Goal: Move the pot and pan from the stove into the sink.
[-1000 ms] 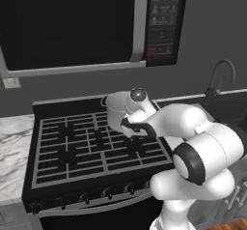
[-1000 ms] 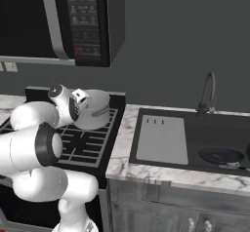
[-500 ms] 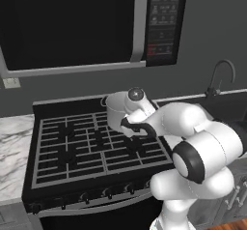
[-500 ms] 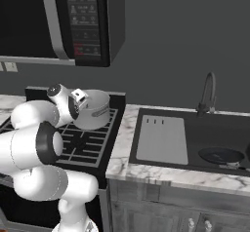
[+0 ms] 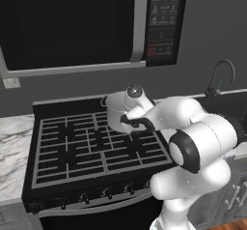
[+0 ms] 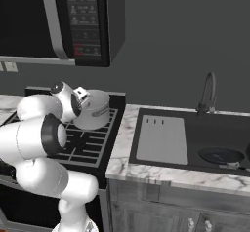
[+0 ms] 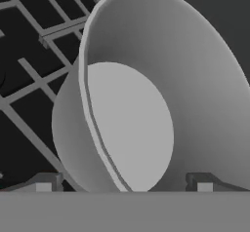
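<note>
The silvery light-grey metal cylindrical pot point(image 5: 117, 113) stands at the back right part of the black gas stove with grey grid grates point(image 5: 72, 151), toward 1 o'clock from the middle of the grates in the left base view. In the right base view the pot point(image 6: 93, 110) looks a little tilted, and I cannot tell if its bottom touches the grates. The hand point(image 7: 124, 184) is at the pot rim: in the hand view one dark finger tip point(image 7: 43, 183) is outside the wall and the other point(image 7: 204, 183) is on the inner side, with the rim edge between them, but the hand is still open around the pot wall.

The shallow round dark-grey frying pan point(image 6: 220, 155) lies inside the dark rectangular sink basin point(image 6: 195, 134), at about 4 o'clock of the basin, near its front right corner. The flat grey drainboard panel point(image 6: 162, 139) is at the left part of the sink, and the dark arched faucet point(image 6: 207, 93) rises behind the basin. The marble bench point(image 6: 156, 173) carries the sink, just beside the stove.
</note>
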